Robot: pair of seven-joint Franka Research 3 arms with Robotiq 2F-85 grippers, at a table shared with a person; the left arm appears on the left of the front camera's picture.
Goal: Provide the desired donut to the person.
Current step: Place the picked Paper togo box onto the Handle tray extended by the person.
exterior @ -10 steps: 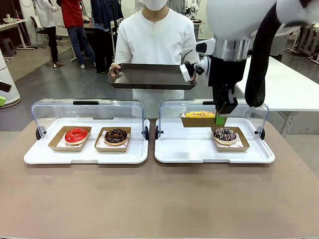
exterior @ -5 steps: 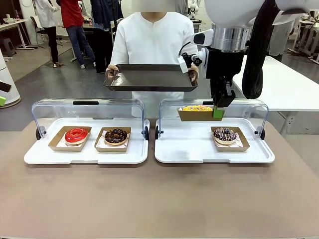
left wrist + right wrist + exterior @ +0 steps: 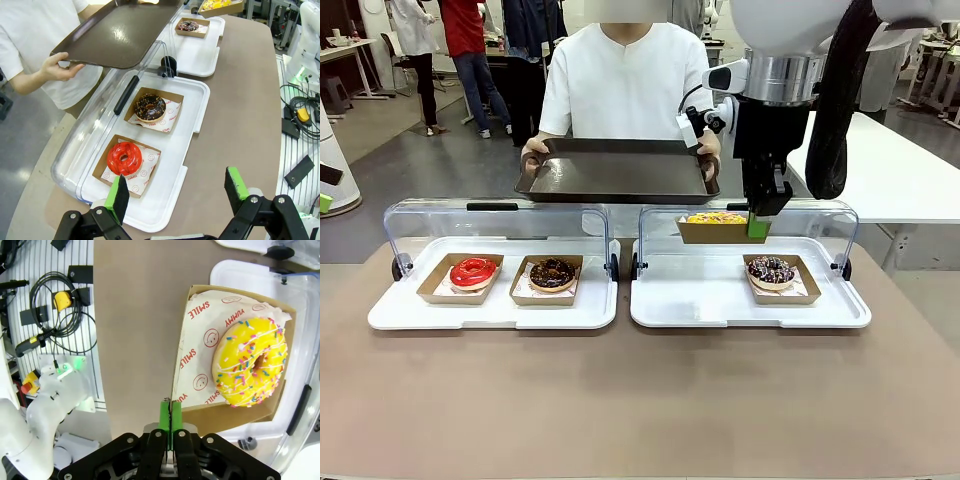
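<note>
The right end effector (image 3: 757,228) is clamped shut on the rim of a cardboard box (image 3: 715,234), and the right wrist view has the green pads (image 3: 164,415) pinched flat on the card's edge! In that box sits the yellow sprinkled donut (image 3: 717,217), held up in the air above the back half of the right display tray (image 3: 700,295), clear of its white floor. Down on that tray, toward its right side, a chocolate donut with sprinkles (image 3: 771,270) rests in a box of its own. Beyond the tray's far edge stands the person (image 3: 625,80), both hands gripping a dark serving tray (image 3: 615,175) that hangs just behind and above the lifted box. Just beside the right display tray, to its left on the worktop (image 3: 620,400), the left display tray (image 3: 490,312) carries a red-glazed donut (image 3: 472,271) and a dark chocolate donut (image 3: 552,272). The left end effector (image 3: 177,189) hangs well apart from the right display tray, out beyond the far end of the left one, fingers spread wide with nothing between them.
</note>
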